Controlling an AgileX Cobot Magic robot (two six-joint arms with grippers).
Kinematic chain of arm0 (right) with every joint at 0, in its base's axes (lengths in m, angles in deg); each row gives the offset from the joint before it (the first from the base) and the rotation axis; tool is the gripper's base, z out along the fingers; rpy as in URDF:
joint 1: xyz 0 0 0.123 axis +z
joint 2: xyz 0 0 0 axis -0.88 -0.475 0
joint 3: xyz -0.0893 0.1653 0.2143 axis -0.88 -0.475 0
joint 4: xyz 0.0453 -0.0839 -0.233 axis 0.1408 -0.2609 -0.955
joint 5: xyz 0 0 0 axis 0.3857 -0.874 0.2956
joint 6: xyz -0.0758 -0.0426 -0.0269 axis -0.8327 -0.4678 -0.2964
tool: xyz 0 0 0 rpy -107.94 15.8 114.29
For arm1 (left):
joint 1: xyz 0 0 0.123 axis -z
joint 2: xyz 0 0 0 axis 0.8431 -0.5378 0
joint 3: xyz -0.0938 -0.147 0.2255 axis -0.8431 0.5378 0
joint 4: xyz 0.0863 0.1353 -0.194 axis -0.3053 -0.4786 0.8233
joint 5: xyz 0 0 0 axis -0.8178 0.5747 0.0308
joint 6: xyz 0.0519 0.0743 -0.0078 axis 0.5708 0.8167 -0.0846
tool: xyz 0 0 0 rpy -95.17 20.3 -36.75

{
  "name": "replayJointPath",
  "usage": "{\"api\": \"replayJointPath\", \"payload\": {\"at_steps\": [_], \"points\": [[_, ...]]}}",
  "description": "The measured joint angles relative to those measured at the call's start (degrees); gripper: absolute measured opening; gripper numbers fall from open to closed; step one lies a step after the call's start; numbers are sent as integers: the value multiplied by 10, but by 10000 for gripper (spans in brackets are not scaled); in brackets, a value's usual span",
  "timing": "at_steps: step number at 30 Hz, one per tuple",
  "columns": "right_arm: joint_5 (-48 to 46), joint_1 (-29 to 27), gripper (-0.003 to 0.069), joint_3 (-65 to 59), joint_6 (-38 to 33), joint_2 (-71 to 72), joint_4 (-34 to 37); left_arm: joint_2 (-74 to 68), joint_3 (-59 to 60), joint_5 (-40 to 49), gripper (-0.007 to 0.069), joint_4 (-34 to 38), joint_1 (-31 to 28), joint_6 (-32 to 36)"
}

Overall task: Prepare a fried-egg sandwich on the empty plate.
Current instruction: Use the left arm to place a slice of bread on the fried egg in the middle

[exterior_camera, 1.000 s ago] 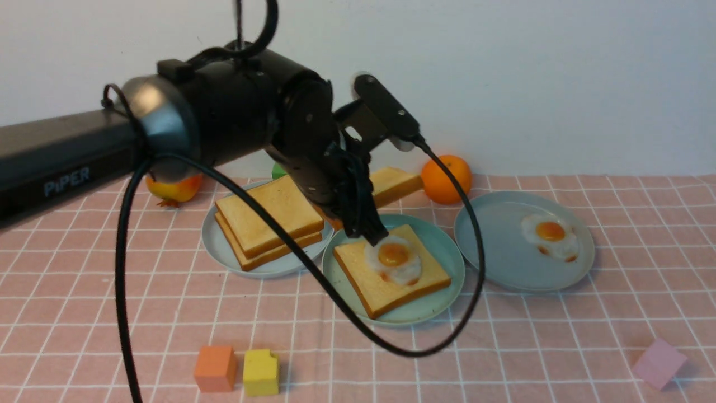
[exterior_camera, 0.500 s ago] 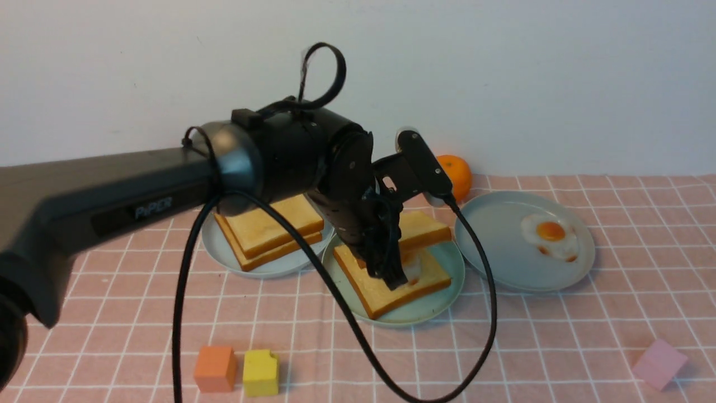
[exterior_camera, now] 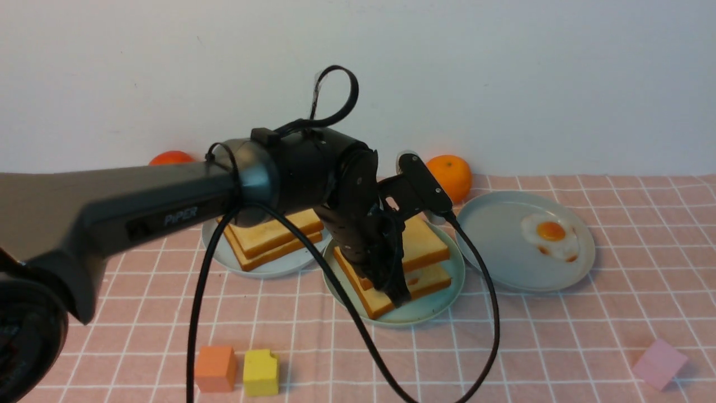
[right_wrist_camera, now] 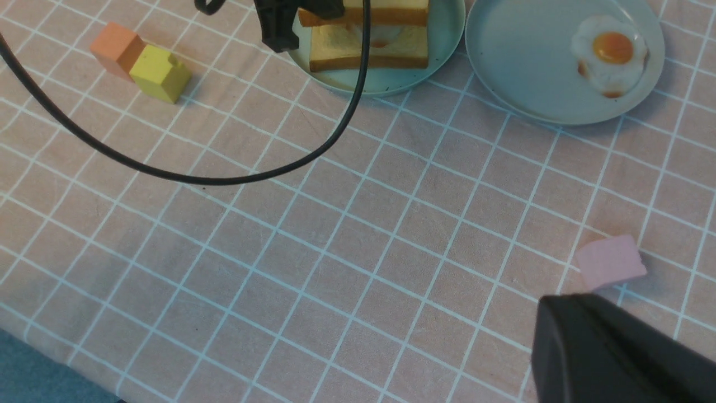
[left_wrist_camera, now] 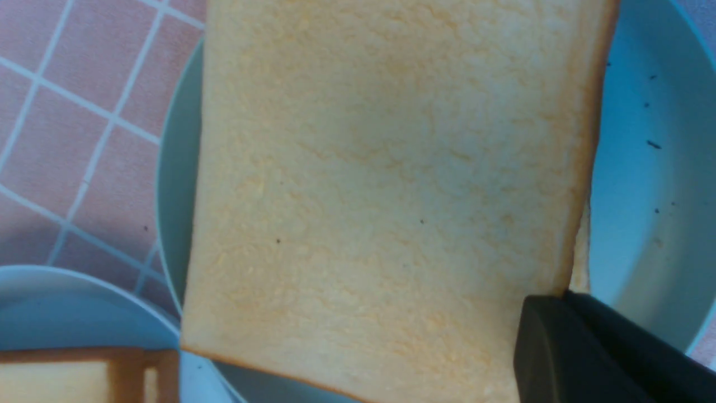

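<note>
On the mint-green plate [exterior_camera: 430, 310] lies a bottom toast slice [exterior_camera: 376, 305]. A second toast slice [exterior_camera: 425, 243] sits over it, slightly askew, hiding nearly all of the egg; only a sliver of egg [exterior_camera: 415, 278] shows between them. My left gripper [exterior_camera: 398, 296] is shut on the top slice's near edge. In the left wrist view that top slice [left_wrist_camera: 380, 184] fills the picture above the plate [left_wrist_camera: 643, 168], with the gripper [left_wrist_camera: 565, 295] clamped at its corner. My right gripper [right_wrist_camera: 576, 299] hovers shut and empty over the cloth, far from the plate.
A grey-blue plate [exterior_camera: 263, 271] at the left holds two stacked toast slices [exterior_camera: 268, 235]. Another grey-blue plate [exterior_camera: 503, 252] at the right holds a spare egg [exterior_camera: 551, 235]. An orange and a red fruit stand at the back. Orange [exterior_camera: 215, 368], yellow [exterior_camera: 261, 372] and pink [exterior_camera: 659, 364] blocks lie near the front.
My left arm has carried the toast slice from behind the plate forward and down, so that it now covers the egg on the bottom slice. The right gripper has stayed put.
</note>
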Motion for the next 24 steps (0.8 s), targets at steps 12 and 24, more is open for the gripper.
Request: {"api": "replayJointPath", "payload": {"at_steps": [12,24], "points": [[1,0,14,0,0,0,0,0,0,1,154,29,0,1],[1,0,18,0,0,0,0,95,2,46,230,62,0,-72]]}}
